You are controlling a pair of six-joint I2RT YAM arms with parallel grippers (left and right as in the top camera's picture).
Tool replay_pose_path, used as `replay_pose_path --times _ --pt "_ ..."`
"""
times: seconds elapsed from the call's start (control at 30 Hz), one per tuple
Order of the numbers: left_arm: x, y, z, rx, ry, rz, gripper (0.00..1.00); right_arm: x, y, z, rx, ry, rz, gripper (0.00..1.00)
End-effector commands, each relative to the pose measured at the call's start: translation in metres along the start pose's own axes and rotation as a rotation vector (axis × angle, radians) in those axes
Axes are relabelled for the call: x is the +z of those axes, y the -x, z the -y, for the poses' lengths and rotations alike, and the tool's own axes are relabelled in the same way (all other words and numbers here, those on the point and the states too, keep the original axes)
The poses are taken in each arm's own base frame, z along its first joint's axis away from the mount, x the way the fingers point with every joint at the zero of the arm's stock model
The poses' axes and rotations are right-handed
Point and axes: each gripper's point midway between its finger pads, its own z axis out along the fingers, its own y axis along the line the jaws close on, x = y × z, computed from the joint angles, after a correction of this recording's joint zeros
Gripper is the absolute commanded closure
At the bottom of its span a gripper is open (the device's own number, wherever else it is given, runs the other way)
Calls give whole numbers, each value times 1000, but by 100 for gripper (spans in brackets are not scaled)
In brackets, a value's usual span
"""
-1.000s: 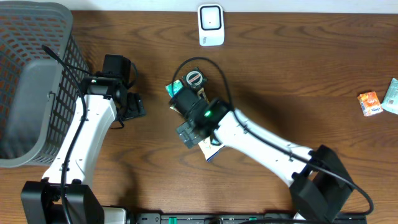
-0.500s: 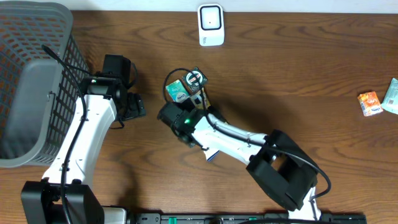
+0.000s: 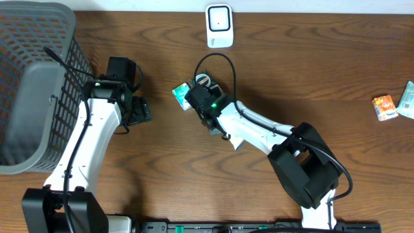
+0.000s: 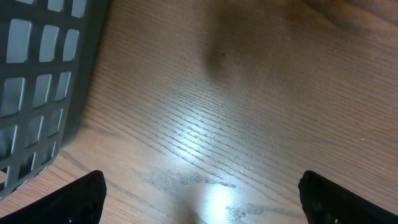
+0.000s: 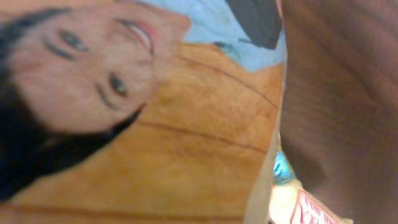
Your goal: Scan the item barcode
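At frame left, the left gripper hangs released above the table. At centre, the right gripper is clenched beside a teal packet; grasp unclear.

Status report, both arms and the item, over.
Left gripper open, empty, beside basket. Right gripper shut, packet with printed face filling its camera, grip unconfirmed. White scanner unobstructed at far edge.

The surface is dark brown wood with a plain grain, smooth and faintly glossy; in the left wrist view it throws back a pale glare. The basket is matt grey plastic lattice. The scanner is smooth white plastic. The left arm and right arm wear smooth white shells with matt black joints. The printed pack looks like soft plastic.
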Motion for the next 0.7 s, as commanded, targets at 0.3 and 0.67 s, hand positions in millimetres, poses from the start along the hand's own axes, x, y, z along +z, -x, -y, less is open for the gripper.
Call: replay_pose_path --times 0.3,0.67 --pt "1 0 -5 -15 22 1 2 -81 31 -25 170 892 -61 99" --pt "1 0 -5 -15 22 1 2 -89 -12 -6 310 1363 -200 99"
